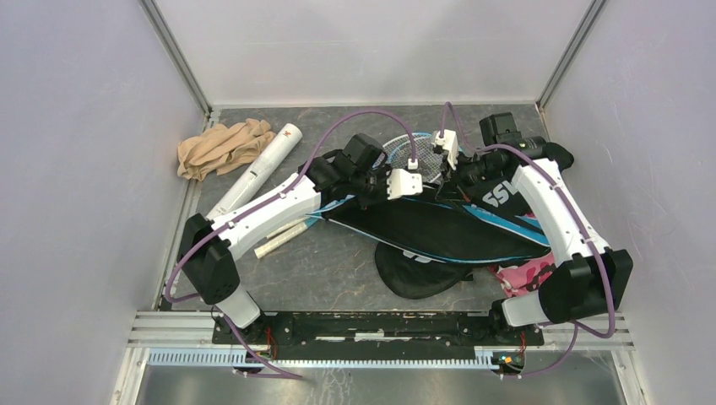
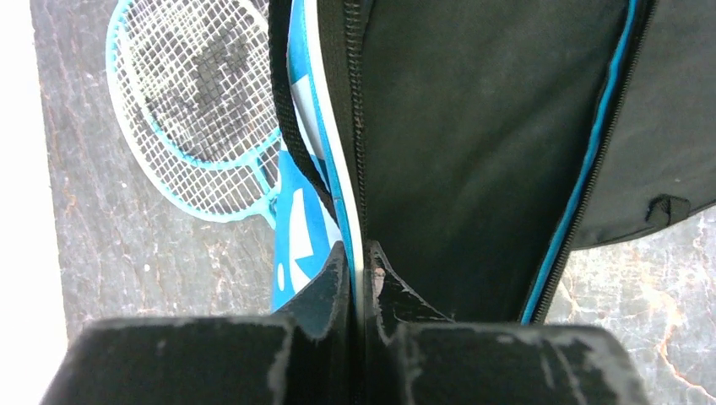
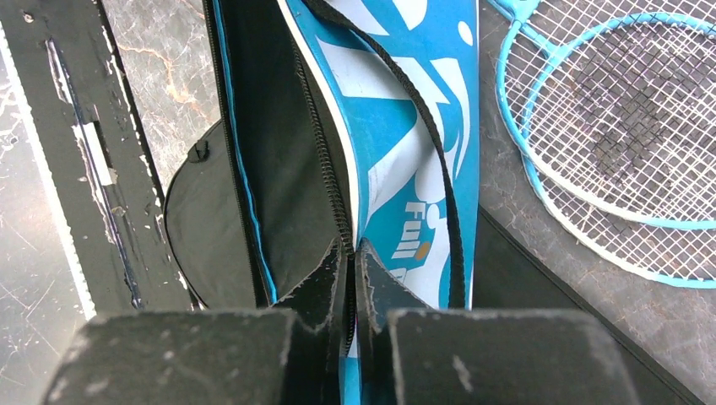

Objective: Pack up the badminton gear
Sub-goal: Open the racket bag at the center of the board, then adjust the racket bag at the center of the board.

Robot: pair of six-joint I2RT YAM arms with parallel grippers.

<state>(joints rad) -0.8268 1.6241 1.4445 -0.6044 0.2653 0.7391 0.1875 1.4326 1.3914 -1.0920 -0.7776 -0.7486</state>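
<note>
nearest the bases a black cover (image 1: 418, 277) and a pink thing (image 1: 523, 272) lie partly under the blue cover (image 1: 460, 229). both claws are clenched on that cover's zipper rim — left gripper (image 2: 363, 257) and right gripper (image 3: 353, 253) — seemingly holding its mouth open. next calls for parting the flaps so the blue rackets (image 1: 409, 152), just beyond, can slide in; the loose strap (image 3: 439, 152) may snag. farther left lie the white tube (image 1: 257, 173) and tan cloth (image 1: 219, 148).
</note>
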